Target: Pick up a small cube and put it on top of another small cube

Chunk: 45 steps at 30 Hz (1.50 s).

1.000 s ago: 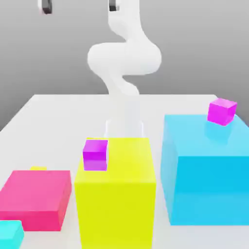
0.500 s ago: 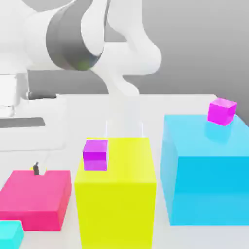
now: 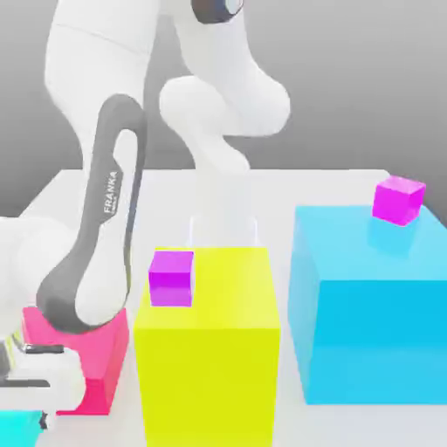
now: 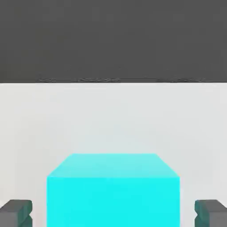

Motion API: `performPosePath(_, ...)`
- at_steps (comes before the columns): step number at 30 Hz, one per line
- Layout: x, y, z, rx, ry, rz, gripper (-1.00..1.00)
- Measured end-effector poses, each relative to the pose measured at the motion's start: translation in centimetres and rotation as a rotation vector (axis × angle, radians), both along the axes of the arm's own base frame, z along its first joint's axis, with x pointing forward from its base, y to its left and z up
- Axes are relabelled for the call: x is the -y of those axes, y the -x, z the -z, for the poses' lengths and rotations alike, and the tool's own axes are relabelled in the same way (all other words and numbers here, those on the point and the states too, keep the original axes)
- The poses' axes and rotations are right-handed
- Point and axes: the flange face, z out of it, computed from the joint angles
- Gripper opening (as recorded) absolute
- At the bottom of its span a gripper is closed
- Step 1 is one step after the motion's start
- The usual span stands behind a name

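The small cyan cube (image 4: 113,190) sits on the white table between my gripper's (image 4: 113,213) two grey fingertips (image 4: 16,213), with a gap on each side, so the jaws stand open around it. In the exterior view the cube (image 3: 16,431) lies at the near left corner, and my hand (image 3: 33,384) is lowered right over it, hiding only its top edge. One small magenta cube (image 3: 171,278) rests on the yellow block, another (image 3: 399,200) on the big light-blue block.
A tall yellow block (image 3: 209,349) stands at the front centre. A huge light-blue block (image 3: 375,323) is on the exterior view's right. A low pink block (image 3: 103,349) lies just behind my hand. My arm's links (image 3: 105,227) arch over the left side of the table (image 3: 288,188).
The arm has swung down from above to the near left corner, bringing the hand over the cyan cube. The cubes and blocks have not moved.
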Motion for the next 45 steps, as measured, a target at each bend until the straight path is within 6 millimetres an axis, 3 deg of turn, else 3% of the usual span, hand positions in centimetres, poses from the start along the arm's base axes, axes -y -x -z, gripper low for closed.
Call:
performPosePath(4,0.0,0.0,-0.1,-0.001,0.0,0.0,-1.0)
performPosePath(10,-0.1,0.9,-6.8,0.004,0.006,-0.003,-1.0)
performPosePath(20,2.3,13.5,-11.8,0.001,0.024,-0.005,-1.0)
performPosePath(23,1.7,17.2,-12.5,0.008,0.024,-0.018,-1.0)
performPosePath(26,0.4,20.6,-12.0,0.007,0.012,-0.029,-1.0)
performPosePath(28,0.1,21.9,-11.2,-0.009,0.011,-0.019,-1.0)
performPosePath(45,1.0,23.7,-7.1,-0.13,0.062,-0.01,-1.0)
